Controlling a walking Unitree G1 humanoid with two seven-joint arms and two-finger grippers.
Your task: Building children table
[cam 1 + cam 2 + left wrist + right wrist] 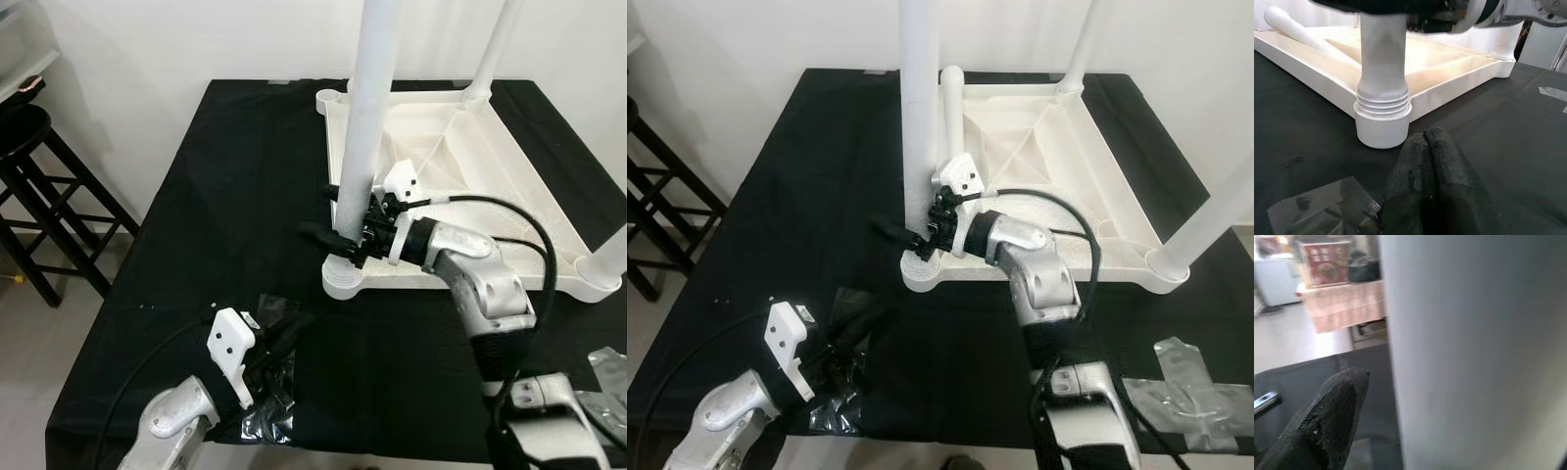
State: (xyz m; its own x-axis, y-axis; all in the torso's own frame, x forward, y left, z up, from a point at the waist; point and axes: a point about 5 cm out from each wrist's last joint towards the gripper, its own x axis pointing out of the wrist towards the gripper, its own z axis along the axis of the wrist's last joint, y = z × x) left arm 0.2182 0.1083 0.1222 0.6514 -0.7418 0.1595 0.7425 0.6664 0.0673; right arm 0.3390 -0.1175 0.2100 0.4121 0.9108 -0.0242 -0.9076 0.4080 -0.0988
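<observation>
One white plastic table leg (364, 108) stands in the near-left corner socket of the upturned white tabletop (460, 147), threads exposed.
Right gripper (338, 238) is open around it; twist squarely. Left gripper (279, 333), fingers closed empty, rests nearby.

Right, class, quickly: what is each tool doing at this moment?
Left tool: shut, holding nothing, resting low over the black tabletop.
Right tool: open around the near white table leg, just above its socket.
</observation>
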